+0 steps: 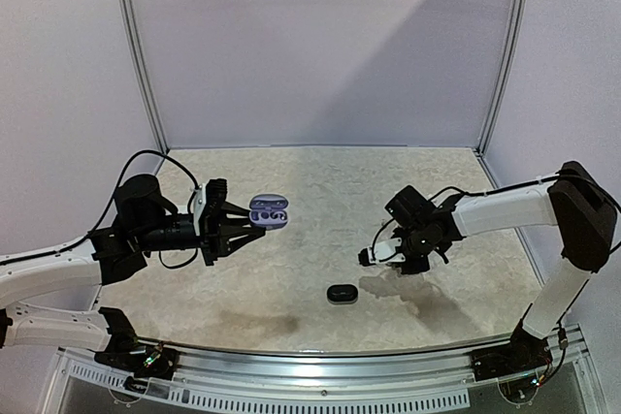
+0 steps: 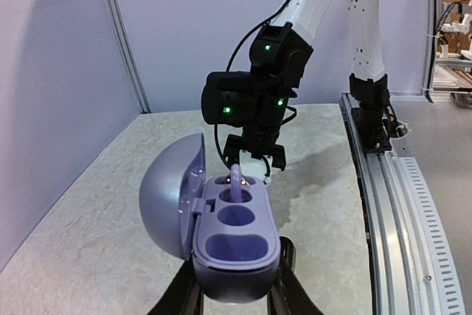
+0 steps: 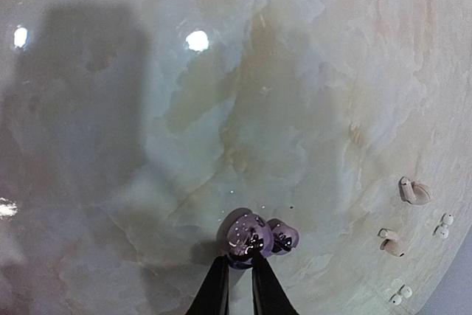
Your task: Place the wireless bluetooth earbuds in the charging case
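Left end effector (image 2: 236,296), nine o'clock, grips the open charging case (image 2: 236,234). Right end effector (image 3: 240,262) reaches for an earbud (image 3: 247,235); open desk (image 1: 320,191) between them.

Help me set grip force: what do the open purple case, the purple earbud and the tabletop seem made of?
Case: probably moulded plastic, satin lilac, with a soft even sheen on its lid. Earbud: glossy hard plastic, judging by sharp light glints. Tabletop: polished stone or stone-look laminate, with pale veining and mirrored lamps; I cannot tell which.
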You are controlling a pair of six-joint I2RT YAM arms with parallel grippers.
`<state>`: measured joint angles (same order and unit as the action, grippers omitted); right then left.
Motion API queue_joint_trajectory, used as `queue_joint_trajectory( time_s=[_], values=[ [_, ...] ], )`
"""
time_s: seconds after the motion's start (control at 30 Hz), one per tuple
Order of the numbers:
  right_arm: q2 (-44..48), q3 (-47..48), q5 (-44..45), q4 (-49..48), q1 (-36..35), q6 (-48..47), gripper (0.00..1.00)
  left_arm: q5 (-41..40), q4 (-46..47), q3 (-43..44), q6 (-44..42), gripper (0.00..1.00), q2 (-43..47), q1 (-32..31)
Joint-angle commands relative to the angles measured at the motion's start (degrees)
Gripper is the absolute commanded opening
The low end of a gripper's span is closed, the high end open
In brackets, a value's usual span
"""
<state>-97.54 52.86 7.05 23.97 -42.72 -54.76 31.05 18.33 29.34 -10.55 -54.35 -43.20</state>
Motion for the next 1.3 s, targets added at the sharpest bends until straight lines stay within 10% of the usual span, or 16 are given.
queue_joint_trajectory(
  time_s=[0.0, 1.27],
  values=[
    [-0.88, 2.07, 0.86, -2.30, 0.21, -0.34, 0.13, 0.21, -0.34, 0.09, -0.46, 0.00, -0.24, 0.74],
    [1.89, 19.60, -6.14, 13.91, 0.26, 11.52, 0.00, 1.92, -0.50, -0.07, -1.44, 0.00, -0.63, 1.19]
  ],
)
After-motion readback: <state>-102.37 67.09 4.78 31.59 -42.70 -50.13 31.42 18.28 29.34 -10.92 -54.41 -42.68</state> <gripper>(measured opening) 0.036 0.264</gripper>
